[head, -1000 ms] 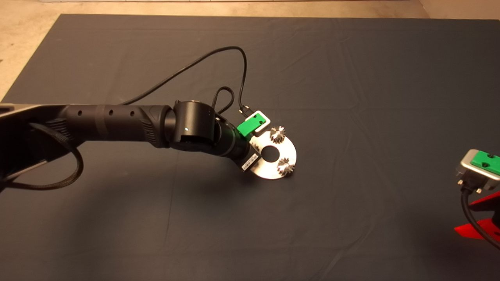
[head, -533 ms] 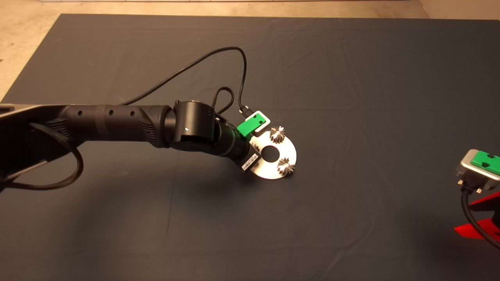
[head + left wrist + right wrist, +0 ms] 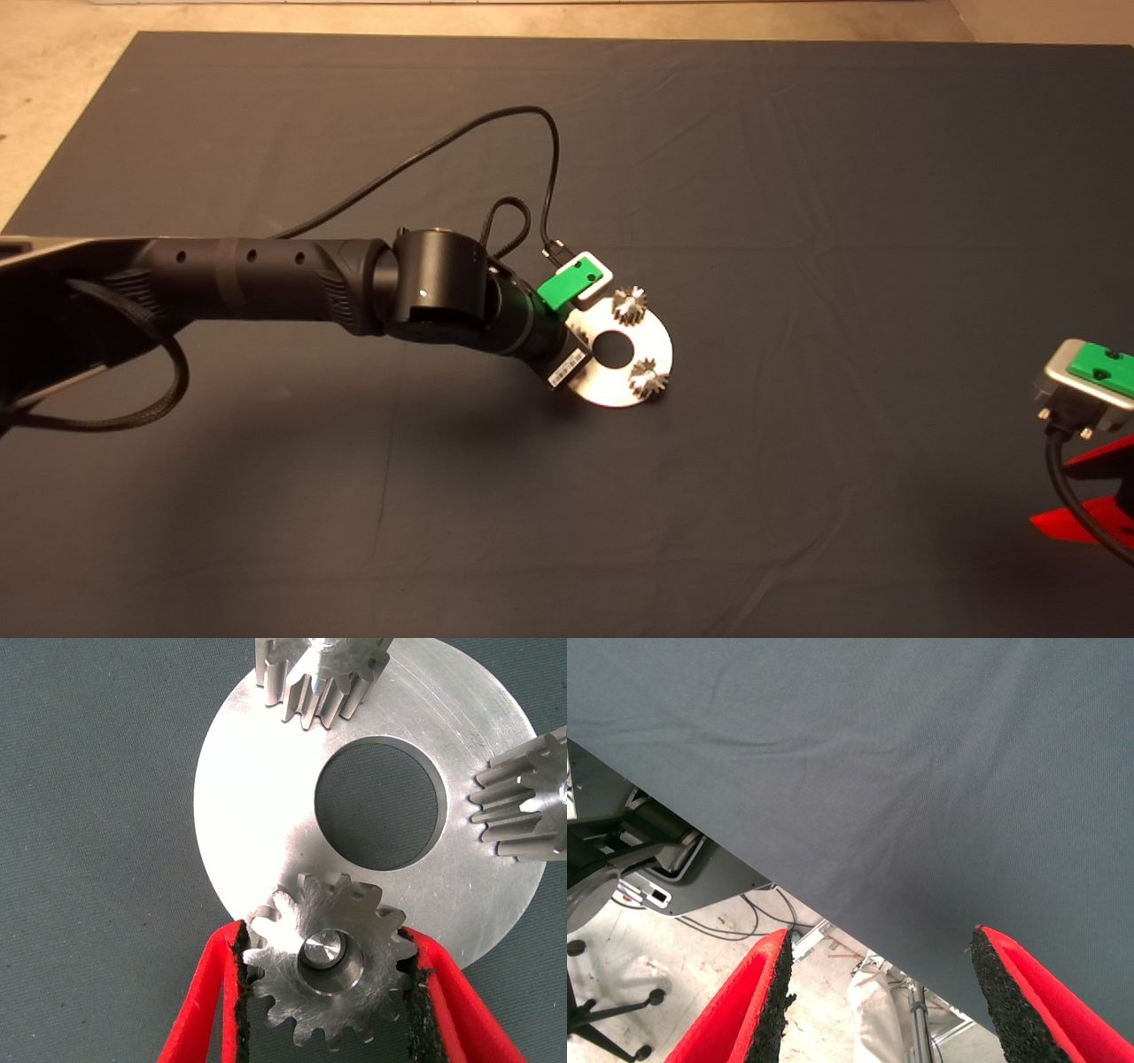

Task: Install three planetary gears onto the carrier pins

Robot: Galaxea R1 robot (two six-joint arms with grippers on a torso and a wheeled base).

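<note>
I see my left tool over the near-left rim of the carrier disc, its two red fingers closed against the teeth of the third planetary gear. That gear lies flat between the pads, bore facing up at the wrist camera, with the carrier pin showing inside its centre hole. The other two gears stand on their pins, axes upright, on the disc's far and right sides, on the dark mat of the counter. My right tool waits partly open, holding nothing, at the counter's lower right edge.
</note>
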